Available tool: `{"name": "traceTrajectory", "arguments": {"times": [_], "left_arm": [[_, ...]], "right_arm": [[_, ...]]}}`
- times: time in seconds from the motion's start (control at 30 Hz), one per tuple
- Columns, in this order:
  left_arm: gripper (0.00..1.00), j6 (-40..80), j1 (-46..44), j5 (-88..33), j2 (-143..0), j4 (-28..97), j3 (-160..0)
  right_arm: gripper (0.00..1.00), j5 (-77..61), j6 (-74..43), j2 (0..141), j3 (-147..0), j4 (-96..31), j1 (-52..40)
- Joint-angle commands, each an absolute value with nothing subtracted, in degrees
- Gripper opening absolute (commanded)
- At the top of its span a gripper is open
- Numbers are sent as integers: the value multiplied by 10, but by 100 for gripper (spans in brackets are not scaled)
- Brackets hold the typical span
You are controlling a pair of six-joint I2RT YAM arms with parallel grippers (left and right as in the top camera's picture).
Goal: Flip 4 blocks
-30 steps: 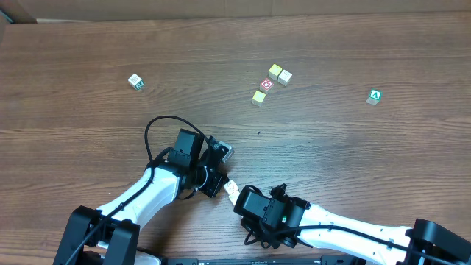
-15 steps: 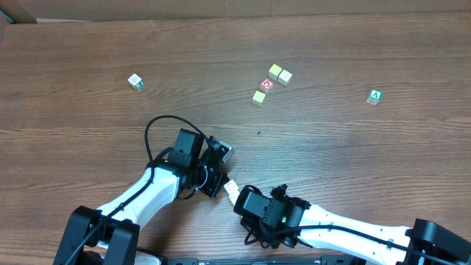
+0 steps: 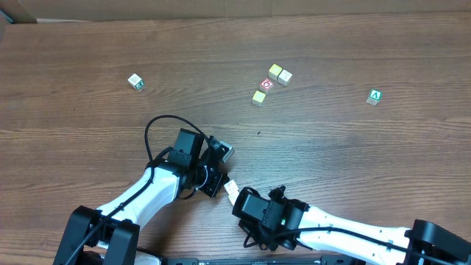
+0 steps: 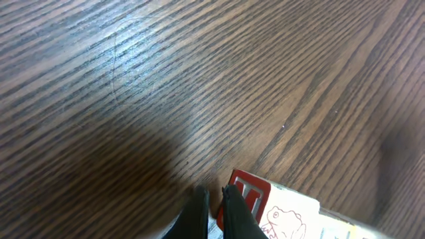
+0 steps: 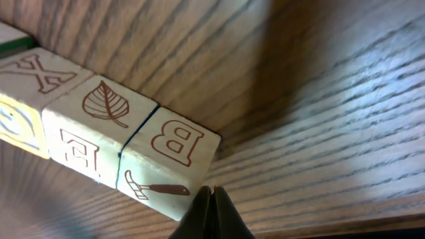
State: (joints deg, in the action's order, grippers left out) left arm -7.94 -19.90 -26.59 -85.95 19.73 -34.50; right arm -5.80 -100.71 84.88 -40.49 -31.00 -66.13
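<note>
Brown wood grain covers the table (image 3: 66,44). At its far left a lone cream block (image 3: 135,81) with a small green mark sits well apart from everything else. Nearer the front edge, the left end effector (image 4: 214,211) has its fingers pressed together on nothing, the tips low over the table. A dinosaur-print block (image 4: 282,216) with a red edge lies just beside them. From overhead, a short pale row of lettered blocks (image 3: 230,190) lies between the two end effectors. The right end effector (image 5: 212,202) is likewise closed and empty. Its tips are just beside the row's end block, the B block (image 5: 169,156), which also shows a hammer. A leaf-and-E block (image 5: 93,126) and an X block (image 5: 33,76) follow along the row. Farther back, right of centre, a yellow-faced block (image 3: 259,96), a red-faced cube (image 3: 266,85) and a pair of cream blocks (image 3: 279,73) that touch each other lie close together. At the far right a green "A" cube (image 3: 374,96) stands alone.
</note>
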Motion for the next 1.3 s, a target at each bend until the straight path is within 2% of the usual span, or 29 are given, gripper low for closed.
{"name": "traceTrajectory", "arguments": {"times": [0.0,1.27], "left_arm": [[4,-88,-212,-312,-865,203,-349],[4,-81,-219,-279,-865,194,-349]], "right_arm": [[4,-35,-1021,850,-406,-295,-665],[4,-36,-1021,850,-406,-288,-669]]}}
